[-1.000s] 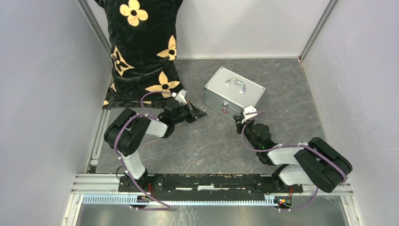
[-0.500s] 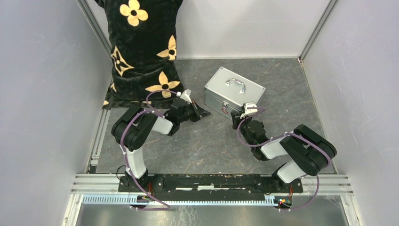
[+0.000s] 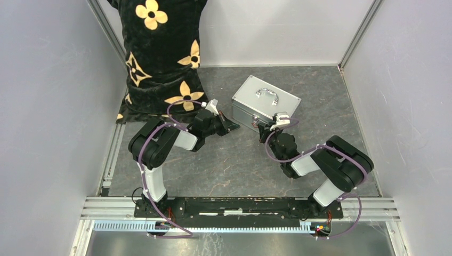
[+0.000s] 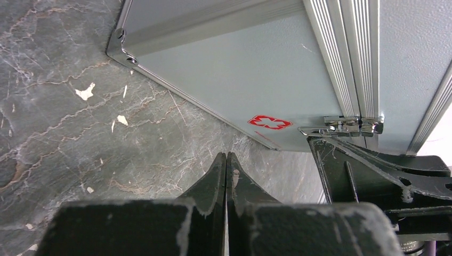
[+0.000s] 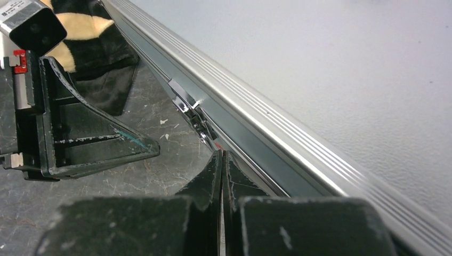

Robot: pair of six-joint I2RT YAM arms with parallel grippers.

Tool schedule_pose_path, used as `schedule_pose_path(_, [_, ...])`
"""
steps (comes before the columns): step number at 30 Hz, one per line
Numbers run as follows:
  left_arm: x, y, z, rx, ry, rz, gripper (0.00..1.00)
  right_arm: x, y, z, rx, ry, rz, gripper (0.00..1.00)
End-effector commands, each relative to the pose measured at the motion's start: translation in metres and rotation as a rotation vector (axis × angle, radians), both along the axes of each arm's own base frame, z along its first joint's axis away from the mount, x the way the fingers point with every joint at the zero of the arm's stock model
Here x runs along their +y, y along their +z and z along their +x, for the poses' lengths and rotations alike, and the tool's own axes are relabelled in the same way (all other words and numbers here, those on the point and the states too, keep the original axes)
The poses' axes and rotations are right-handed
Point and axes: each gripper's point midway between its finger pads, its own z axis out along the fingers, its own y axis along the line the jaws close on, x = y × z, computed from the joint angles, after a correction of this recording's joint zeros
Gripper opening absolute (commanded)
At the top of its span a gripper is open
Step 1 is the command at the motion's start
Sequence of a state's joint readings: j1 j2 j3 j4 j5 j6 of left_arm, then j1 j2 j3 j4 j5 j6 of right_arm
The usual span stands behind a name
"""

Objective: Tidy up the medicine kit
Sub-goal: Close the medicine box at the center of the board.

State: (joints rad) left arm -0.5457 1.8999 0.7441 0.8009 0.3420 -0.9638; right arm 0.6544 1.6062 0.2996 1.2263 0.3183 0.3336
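Above the tabletop [image 3: 229,165], your left tool [image 3: 232,128] and right tool [image 3: 261,132] are each shut, empty, just beside the closed kit [image 3: 266,105].

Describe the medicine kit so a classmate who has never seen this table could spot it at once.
On the dark marbled table, right of the black cloth with yellow flowers, sits the medicine kit. It alone is a silver metal box with a chrome handle on top.
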Motion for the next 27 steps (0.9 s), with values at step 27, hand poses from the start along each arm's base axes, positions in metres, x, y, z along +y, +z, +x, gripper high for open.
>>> schedule_pose_path(27, [-0.014,0.016,0.006,-0.075,-0.049,-0.029,0.02,0.022,0.027,0.012,-0.081,0.054,0.097,0.0])
